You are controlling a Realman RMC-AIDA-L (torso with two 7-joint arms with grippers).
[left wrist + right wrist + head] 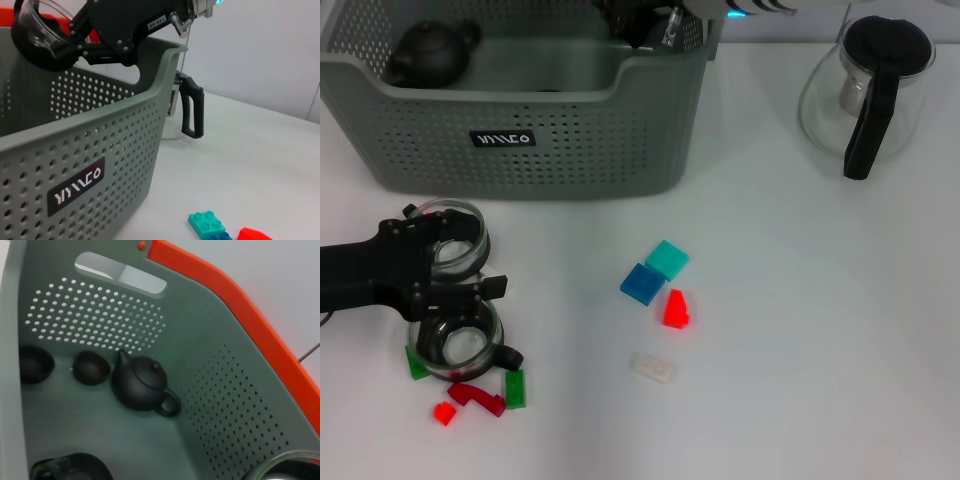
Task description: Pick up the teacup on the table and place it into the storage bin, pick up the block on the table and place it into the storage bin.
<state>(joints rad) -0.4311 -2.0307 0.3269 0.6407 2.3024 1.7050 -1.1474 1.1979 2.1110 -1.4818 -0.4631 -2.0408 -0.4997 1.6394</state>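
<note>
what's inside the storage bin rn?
Inside the storage bin: a black teapot and two dark teacups. The right gripper hangs above with a glass cup. The near corner is hidden.

The storage bin point(570, 150) looks like matt grey-green plastic, its walls punched all over with small holes, smooth along the rim. Inside sits a teapot point(142, 385) with a dull black, slightly satin skin — ceramic or clay by the look. The jug point(865, 90) is clear glossy glass with a shiny black plastic lid and handle. The blocks — blue point(642, 284), teal point(667, 260), red point(675, 310) — are glossy moulded plastic on a smooth, faintly sheened white table point(800, 300)
</note>
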